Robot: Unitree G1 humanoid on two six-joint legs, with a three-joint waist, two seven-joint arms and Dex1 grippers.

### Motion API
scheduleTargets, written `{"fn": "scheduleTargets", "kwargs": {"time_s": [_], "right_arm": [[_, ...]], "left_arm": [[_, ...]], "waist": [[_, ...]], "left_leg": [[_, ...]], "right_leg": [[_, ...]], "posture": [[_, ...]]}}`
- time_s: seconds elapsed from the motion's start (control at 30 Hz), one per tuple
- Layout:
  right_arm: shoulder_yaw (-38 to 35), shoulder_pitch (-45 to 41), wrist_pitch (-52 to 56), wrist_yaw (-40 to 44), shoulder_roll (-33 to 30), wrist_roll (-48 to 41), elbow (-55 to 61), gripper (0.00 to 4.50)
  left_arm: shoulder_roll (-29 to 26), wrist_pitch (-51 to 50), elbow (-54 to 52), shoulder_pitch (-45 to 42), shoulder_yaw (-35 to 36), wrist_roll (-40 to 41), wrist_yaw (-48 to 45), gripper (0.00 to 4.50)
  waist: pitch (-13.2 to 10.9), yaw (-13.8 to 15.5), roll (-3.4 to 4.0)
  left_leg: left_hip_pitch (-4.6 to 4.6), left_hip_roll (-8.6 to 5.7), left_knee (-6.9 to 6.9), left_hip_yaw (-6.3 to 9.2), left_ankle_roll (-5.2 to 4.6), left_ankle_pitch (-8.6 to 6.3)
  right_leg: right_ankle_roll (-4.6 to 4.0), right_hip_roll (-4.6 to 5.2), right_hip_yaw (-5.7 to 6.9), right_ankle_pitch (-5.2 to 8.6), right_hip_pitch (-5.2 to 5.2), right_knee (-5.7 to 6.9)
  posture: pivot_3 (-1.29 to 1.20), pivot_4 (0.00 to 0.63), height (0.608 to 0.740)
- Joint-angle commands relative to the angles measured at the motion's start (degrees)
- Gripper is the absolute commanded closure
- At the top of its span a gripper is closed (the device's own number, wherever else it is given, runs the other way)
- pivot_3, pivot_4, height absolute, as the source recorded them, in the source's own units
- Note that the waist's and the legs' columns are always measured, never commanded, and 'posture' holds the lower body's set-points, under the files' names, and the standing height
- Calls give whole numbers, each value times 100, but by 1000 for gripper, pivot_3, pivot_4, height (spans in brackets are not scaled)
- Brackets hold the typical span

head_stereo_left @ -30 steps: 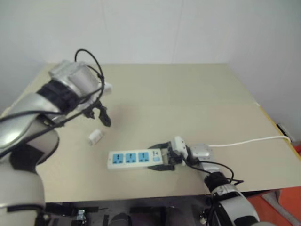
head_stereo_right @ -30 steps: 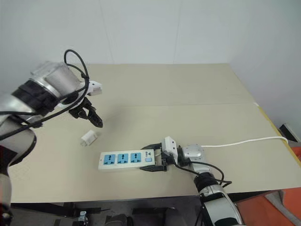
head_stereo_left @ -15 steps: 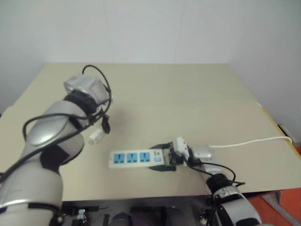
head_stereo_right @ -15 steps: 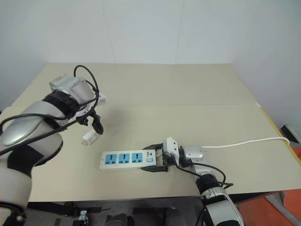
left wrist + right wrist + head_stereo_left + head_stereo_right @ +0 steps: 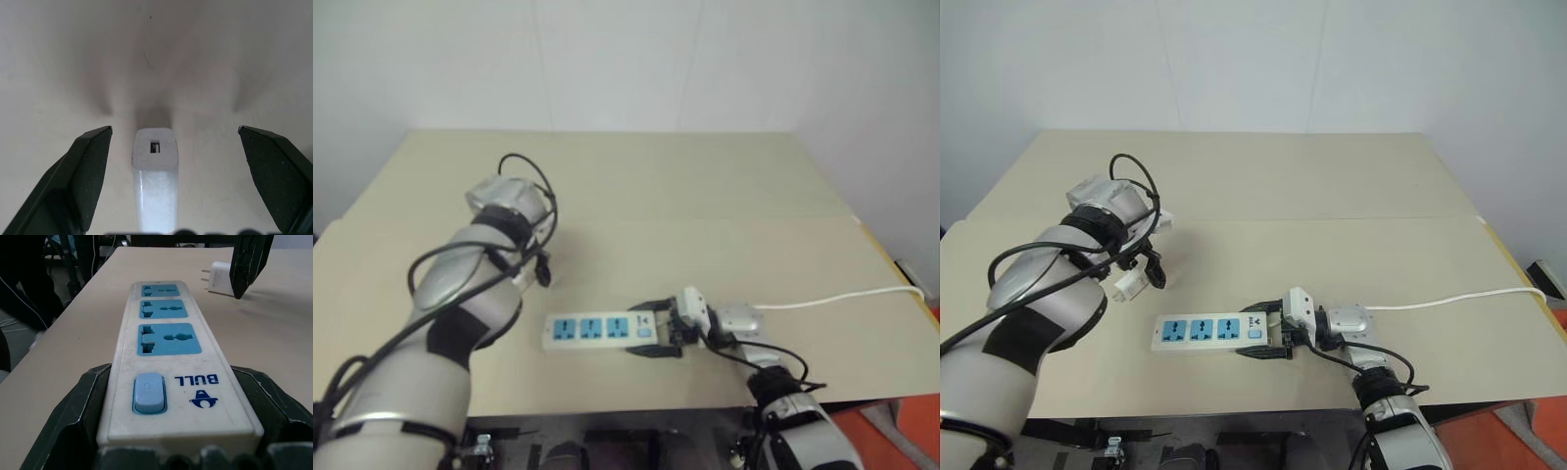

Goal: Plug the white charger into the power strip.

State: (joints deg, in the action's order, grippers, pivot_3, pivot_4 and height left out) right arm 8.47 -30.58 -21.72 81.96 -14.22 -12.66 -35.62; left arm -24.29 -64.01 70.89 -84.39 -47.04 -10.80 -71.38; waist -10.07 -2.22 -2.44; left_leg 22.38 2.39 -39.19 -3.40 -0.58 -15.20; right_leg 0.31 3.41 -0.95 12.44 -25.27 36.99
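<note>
The white charger (image 5: 155,169) lies unplugged on the bench (image 5: 1332,196), near the power strip (image 5: 1206,332). The left end effector (image 5: 173,147) straddles it, fingers spread. The right end effector (image 5: 1268,336) clamps the strip's switch end. Grasping and insertion remain.

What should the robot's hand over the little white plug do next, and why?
Probably close the left gripper on the white charger. Its black fingers stand wide open on either side of the charger, which lies on the table, and the right gripper already grips the power strip by its switch end.
</note>
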Motion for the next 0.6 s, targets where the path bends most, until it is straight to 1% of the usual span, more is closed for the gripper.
{"fn": "scheduleTargets", "kwargs": {"time_s": [0.03,0.3,0.43,0.6], "right_arm": [[36,128,91,-4,-52,-58,106,1091],[50,135,140,-56,-40,-52,145,1091],[56,141,165,-72,-44,-51,158,1091],[66,170,185,-70,-71,-39,163,1091]], "left_arm": [[2,27,112,10,198,-248,59,0],[17,76,198,85,433,-593,68,0],[43,78,200,123,547,-695,97,863],[67,78,193,144,699,-757,191,2502]], "waist": [[0,-5,0],[0,-3,-1],[0,-4,-1],[0,-5,-1]], "left_leg": [[0,0,0,0,0,0],[-2,0,-2,1,0,0],[-3,0,-3,2,0,0],[-4,0,-4,3,0,0]], "right_leg": [[0,0,0,0,0,0],[0,0,1,0,2,5],[0,0,2,-1,2,5],[0,0,2,-1,2,7]], "posture": [[0,150,740],[0,150,740],[0,150,740],[0,150,740]]}}
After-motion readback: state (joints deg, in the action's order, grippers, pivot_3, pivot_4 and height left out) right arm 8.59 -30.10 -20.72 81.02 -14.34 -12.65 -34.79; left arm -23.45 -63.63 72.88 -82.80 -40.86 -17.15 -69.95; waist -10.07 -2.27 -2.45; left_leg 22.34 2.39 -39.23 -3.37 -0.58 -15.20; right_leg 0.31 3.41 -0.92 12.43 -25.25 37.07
